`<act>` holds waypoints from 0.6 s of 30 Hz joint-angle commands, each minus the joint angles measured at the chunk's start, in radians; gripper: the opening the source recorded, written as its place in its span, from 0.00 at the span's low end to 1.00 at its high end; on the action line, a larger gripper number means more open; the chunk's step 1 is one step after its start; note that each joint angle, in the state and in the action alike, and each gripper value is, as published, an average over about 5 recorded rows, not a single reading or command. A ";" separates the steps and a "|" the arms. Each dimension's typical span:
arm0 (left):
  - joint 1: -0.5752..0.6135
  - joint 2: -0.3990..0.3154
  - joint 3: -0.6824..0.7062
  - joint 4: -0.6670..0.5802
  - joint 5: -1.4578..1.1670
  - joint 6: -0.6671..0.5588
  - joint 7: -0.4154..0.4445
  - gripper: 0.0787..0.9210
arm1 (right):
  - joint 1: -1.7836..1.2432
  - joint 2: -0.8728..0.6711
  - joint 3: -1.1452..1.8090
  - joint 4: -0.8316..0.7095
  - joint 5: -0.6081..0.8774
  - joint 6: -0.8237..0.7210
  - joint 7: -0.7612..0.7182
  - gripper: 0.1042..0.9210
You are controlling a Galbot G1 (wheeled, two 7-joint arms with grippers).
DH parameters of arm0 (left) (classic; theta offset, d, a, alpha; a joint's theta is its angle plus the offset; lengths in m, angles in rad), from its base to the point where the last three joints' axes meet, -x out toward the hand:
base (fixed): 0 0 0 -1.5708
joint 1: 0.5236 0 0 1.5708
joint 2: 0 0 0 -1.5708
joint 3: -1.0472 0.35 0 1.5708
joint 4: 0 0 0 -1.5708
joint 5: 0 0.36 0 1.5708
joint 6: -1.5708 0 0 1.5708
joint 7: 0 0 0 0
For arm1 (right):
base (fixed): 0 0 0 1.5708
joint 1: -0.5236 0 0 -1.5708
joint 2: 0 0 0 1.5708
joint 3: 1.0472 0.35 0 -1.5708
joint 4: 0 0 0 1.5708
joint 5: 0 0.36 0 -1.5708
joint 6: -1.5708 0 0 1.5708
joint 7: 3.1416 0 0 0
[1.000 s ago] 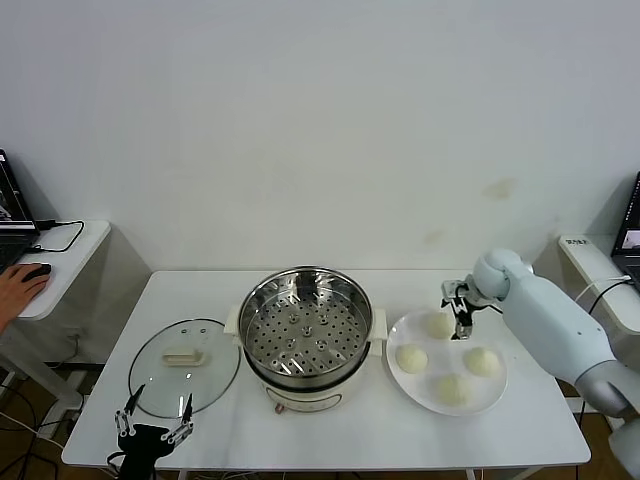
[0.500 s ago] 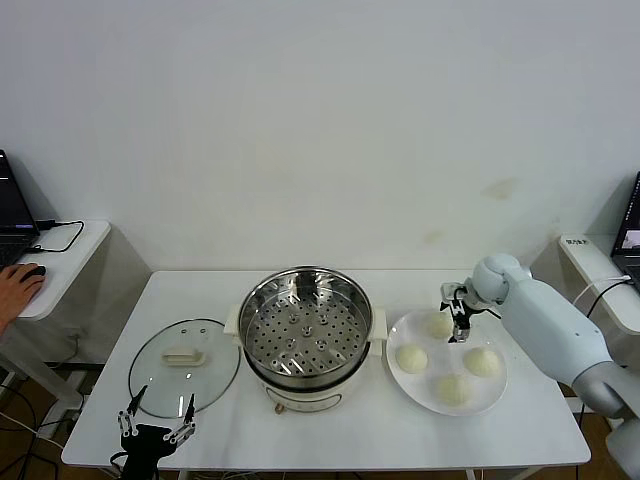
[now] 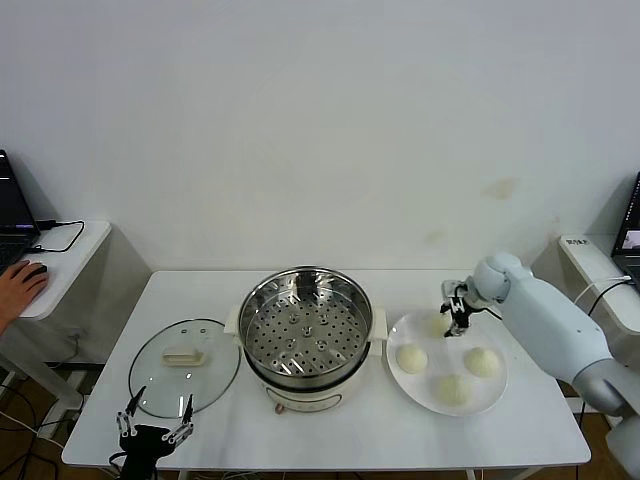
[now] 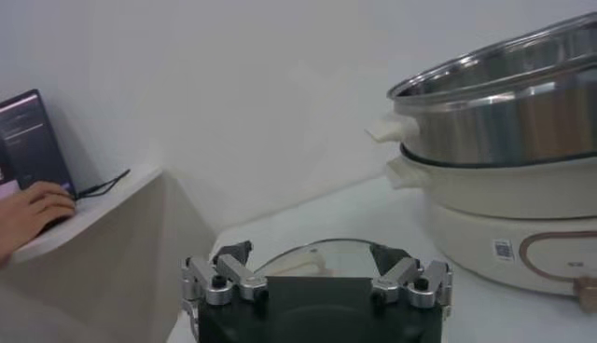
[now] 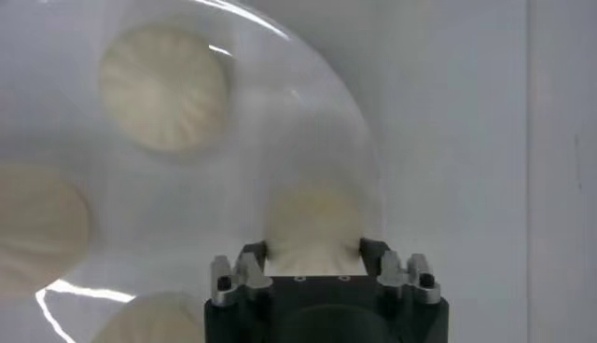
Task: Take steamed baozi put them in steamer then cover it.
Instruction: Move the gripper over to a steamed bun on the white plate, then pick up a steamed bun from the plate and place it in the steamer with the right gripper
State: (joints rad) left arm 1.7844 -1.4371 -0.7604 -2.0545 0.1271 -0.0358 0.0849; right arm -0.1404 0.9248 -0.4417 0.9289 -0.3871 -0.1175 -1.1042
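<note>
The steamer (image 3: 305, 335) stands uncovered at the table's centre, its perforated tray bare. Its cover (image 3: 184, 365), a glass lid, lies flat on the table to its left. To the steamer's right a white plate (image 3: 498, 392) carries the steamed baozi. My right gripper (image 3: 455, 312) is over the plate's far side, closing on the farthest baozi (image 3: 436, 323). In the right wrist view that baozi (image 5: 314, 219) sits between the fingers of the right gripper (image 5: 313, 248), and three others (image 5: 163, 86) lie beyond on the plate. My left gripper (image 3: 157, 410) is parked open at the front left edge, nothing between the fingers of the gripper (image 4: 312, 256).
A side table at the far left carries a laptop, a mouse and a person's hand (image 3: 20, 285). Another desk (image 3: 600, 255) stands at the right, behind my right arm. The steamer's handle (image 3: 379, 325) sits close to the plate's rim.
My right gripper is closing its fingers on the farthest baozi on the plate. The left arm, the steamer and the lid have not moved.
</note>
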 commanded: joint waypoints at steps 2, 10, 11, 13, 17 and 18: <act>0.000 0.003 0.000 0.002 0.001 -0.001 -0.001 0.88 | 0.019 -0.008 -0.012 0.004 0.035 0.000 -0.002 0.57; 0.005 0.002 0.008 -0.005 0.006 0.000 -0.006 0.88 | 0.196 -0.070 -0.112 0.123 0.203 -0.001 -0.084 0.57; 0.007 0.002 0.010 -0.009 0.008 0.001 -0.004 0.88 | 0.238 -0.071 -0.137 0.134 0.236 0.004 -0.099 0.57; 0.008 0.002 0.012 -0.015 0.010 0.001 -0.003 0.88 | 0.327 -0.065 -0.191 0.149 0.308 0.019 -0.130 0.57; 0.015 0.008 0.024 -0.035 0.018 0.001 -0.011 0.88 | 0.480 -0.014 -0.303 0.139 0.431 0.057 -0.182 0.57; 0.018 0.009 0.027 -0.041 0.022 0.001 -0.012 0.88 | 0.511 0.007 -0.325 0.131 0.450 0.074 -0.193 0.57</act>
State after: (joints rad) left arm 1.7991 -1.4309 -0.7399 -2.0826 0.1445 -0.0356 0.0735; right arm 0.1937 0.9234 -0.6528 1.0203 -0.0832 -0.0588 -1.2436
